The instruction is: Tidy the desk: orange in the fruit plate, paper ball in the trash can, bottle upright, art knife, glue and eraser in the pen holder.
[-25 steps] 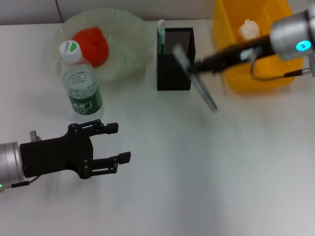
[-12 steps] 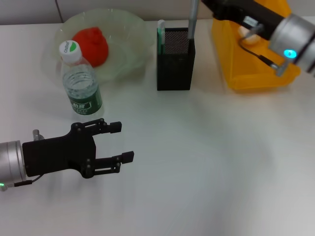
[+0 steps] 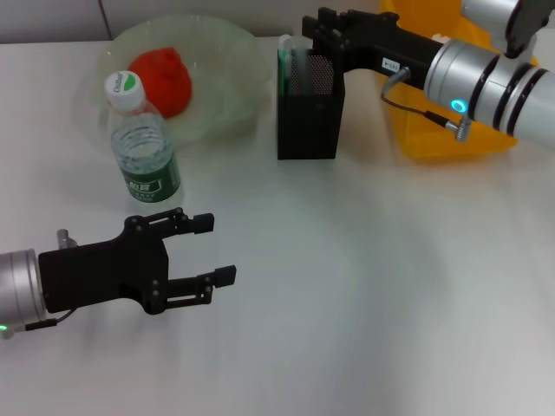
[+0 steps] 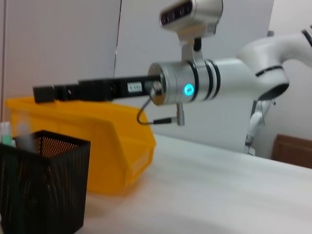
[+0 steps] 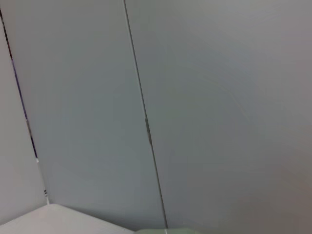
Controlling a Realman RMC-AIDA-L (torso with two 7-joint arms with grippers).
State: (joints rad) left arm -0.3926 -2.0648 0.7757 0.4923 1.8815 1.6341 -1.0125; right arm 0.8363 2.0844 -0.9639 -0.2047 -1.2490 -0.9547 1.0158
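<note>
Here our right gripper (image 3: 314, 28) reaches over the pen holder (image 3: 308, 117); we cannot tell its finger state. Our left gripper (image 3: 212, 251) hovers spread wide above the desk (image 3: 364, 286).

The right gripper (image 3: 317, 28) is above the holder (image 3: 309, 106) at 12 o'clock; the left gripper (image 3: 211, 251) is open at 8 o'clock.

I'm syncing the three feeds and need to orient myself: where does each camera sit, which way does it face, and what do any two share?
Head: above, looking down at the table; left gripper near, right gripper over the pen holder.
Left wrist: low above the table, facing across at the pen holder, trash can, right arm.
Right wrist: faces a bare wall; no body shows.
Head and left wrist share holder, can, right arm.
</note>
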